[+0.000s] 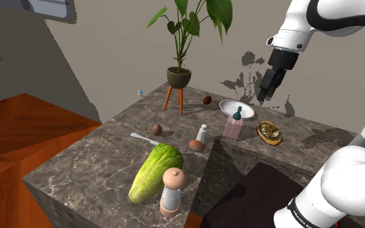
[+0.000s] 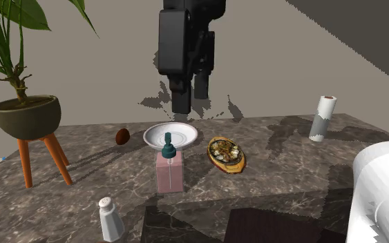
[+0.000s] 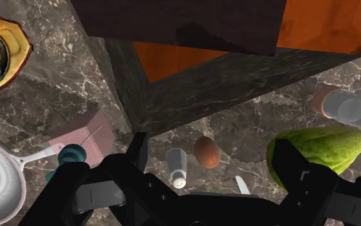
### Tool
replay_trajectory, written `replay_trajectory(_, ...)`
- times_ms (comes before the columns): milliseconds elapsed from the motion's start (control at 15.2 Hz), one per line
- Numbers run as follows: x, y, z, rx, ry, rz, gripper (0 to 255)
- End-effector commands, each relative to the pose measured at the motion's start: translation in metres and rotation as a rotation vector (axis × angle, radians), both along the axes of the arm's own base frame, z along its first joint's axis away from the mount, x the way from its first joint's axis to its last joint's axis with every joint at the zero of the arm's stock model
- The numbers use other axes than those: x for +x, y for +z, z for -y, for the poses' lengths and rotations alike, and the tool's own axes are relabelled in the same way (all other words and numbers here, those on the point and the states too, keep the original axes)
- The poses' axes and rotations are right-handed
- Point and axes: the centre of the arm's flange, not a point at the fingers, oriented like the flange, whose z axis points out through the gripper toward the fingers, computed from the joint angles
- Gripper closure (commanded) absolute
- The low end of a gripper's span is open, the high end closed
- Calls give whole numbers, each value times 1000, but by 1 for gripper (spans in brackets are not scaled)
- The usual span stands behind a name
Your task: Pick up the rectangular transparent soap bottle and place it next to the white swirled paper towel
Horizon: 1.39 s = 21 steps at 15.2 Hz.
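My gripper (image 2: 189, 103) hangs open and empty above the marble bench (image 2: 289, 179), clear of everything on it. The pinkish see-through soap bottle (image 2: 169, 172) with a teal pump stands upright just in front of the white bowl (image 2: 186, 132). A dish of food (image 2: 226, 153) lies just to the bottle's right in the second exterior view, and the white paper towel roll (image 2: 322, 117) stands well apart at that view's far right.
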Motion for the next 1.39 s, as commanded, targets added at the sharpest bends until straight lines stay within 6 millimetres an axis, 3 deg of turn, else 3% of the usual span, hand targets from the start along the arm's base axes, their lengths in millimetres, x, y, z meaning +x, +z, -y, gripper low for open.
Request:
replay_trajectory(0, 0, 0, 0, 0, 0, 0, 0)
replay_trajectory(1320, 136, -162, 108, -320, 108, 14, 0)
